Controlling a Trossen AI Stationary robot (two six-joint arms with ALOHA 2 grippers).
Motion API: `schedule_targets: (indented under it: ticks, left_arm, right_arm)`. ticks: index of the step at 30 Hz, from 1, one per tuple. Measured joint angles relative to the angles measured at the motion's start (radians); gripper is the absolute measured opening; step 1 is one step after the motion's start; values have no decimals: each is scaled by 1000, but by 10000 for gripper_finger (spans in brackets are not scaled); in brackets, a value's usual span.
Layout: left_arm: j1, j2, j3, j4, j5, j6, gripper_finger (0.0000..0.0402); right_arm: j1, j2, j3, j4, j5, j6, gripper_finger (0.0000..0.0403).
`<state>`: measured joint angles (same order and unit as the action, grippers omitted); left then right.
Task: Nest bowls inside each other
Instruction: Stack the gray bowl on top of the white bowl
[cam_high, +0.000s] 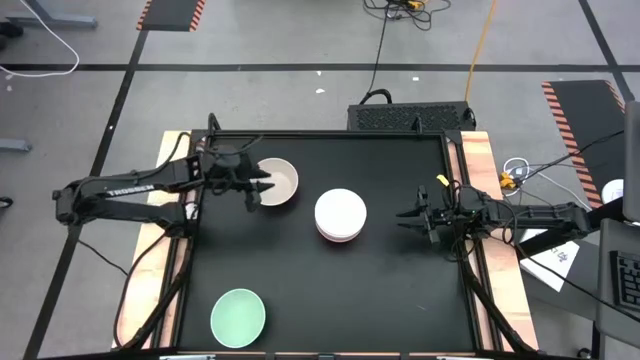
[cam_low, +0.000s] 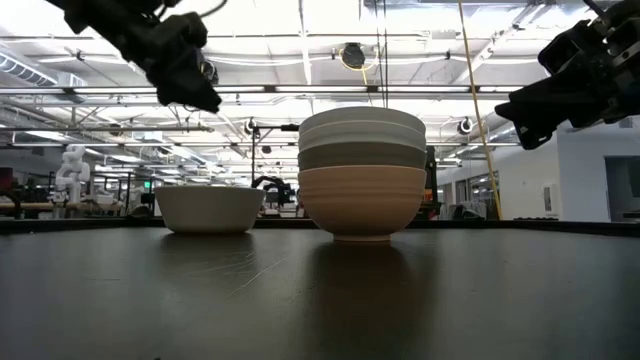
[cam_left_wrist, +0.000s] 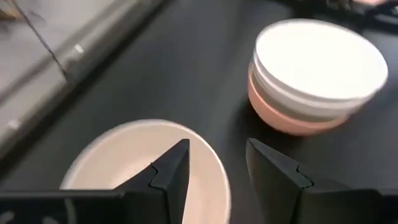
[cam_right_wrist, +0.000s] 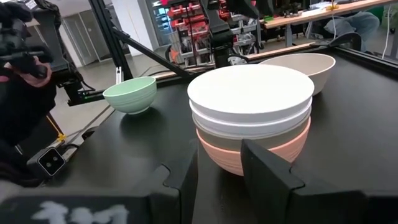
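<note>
A beige-grey bowl (cam_high: 281, 180) stands upright on the black table at the far left. My left gripper (cam_left_wrist: 217, 168) hovers open above its rim, clear of it; one finger is over the bowl's hollow (cam_left_wrist: 118, 155) and one is outside. In the low view the left gripper (cam_low: 190, 80) hangs well above this bowl (cam_low: 210, 208). A stack of nested bowls (cam_high: 340, 215), white on top and salmon-orange at the bottom (cam_right_wrist: 249, 155), stands mid-table. A mint green bowl (cam_high: 238, 317) sits alone near the front left. My right gripper (cam_high: 405, 215) waits open at the table's right, level, facing the stack.
The black table top has raised wooden side rails (cam_high: 480, 170) at left and right. There is free room between the stack and the mint bowl (cam_right_wrist: 129, 93). Cables and a black box (cam_high: 410, 115) lie beyond the far edge.
</note>
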<state>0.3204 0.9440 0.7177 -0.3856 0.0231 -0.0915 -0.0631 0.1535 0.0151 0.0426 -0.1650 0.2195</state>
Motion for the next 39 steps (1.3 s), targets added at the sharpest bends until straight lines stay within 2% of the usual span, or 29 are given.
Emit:
schedule_targets:
  ticks: [3,10,17,24,33,39]
  left_arm:
    - [31,23,0,-30,58,-7,159]
    - [99,85,1,-143,111,4,159]
    - [120,142,3,-139,213,30,159]
    - [120,220,81,-219,211,55,159]
    - [125,341,158,-226,205,118,159]
    - [124,425,191,-319,203,156,159]
  right_arm:
    - [0,5,0,-1,0,0,114]
    - [0,6,0,-1,0,3,114]
    - [0,6,0,-1,0,4,114]
    - [0,6,0,-1,0,5,114]
    - [0,25,0,-2,2,16,114]
    - [0,42,0,-2,3,23,114]
